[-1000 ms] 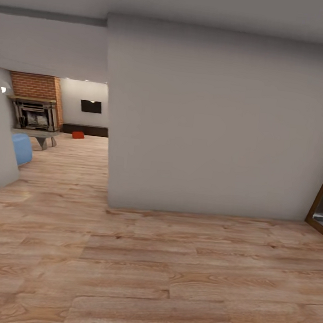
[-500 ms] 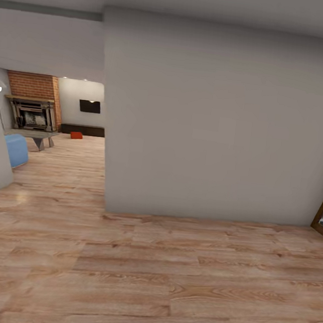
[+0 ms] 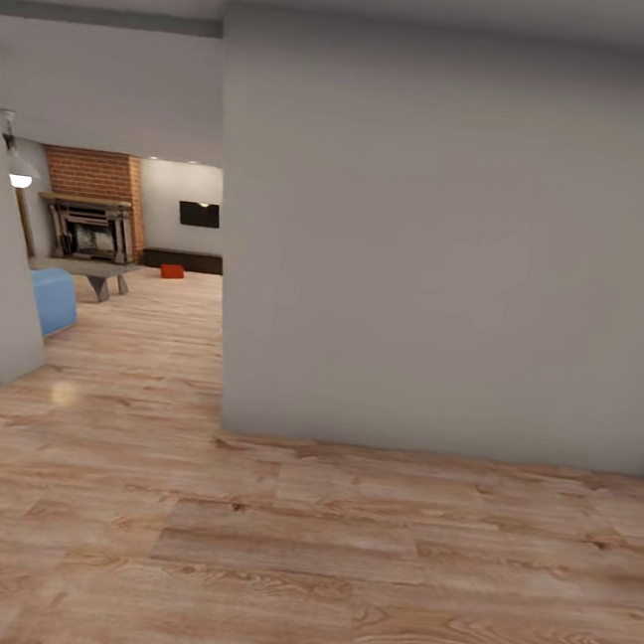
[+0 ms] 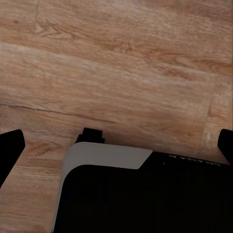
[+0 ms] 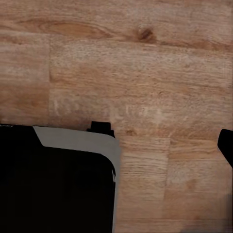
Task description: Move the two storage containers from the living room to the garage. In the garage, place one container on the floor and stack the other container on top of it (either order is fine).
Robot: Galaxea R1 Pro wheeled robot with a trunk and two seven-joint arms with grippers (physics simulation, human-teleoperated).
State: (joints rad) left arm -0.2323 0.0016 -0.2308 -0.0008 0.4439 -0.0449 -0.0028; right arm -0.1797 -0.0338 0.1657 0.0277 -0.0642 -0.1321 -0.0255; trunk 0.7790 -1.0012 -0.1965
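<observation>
A: Biggest thing first?
B: Grey wall (image 3: 451, 247) fills most of the head view, light wood plank floor (image 3: 296, 549) under it.
A: Task stuff?
B: Living room (image 3: 121, 239) far off through the opening at left — brick fireplace (image 3: 91, 201), black TV (image 3: 198, 214), dark low cabinet (image 3: 184, 260), blue seat (image 3: 55, 298). One orange-red storage container (image 3: 173, 271) on the planks just before the cabinet; the second I can't find.
A: Grippers?
B: Left gripper (image 4: 116, 150) — dark fingertips at both edges of its wrist view, spread wide, nothing between. Right gripper: one fingertip (image 5: 226, 145) visible, can't tell. Robot base (image 4: 141, 194) below.
A: Writing?
B: Faint print on the base, unreadable.
</observation>
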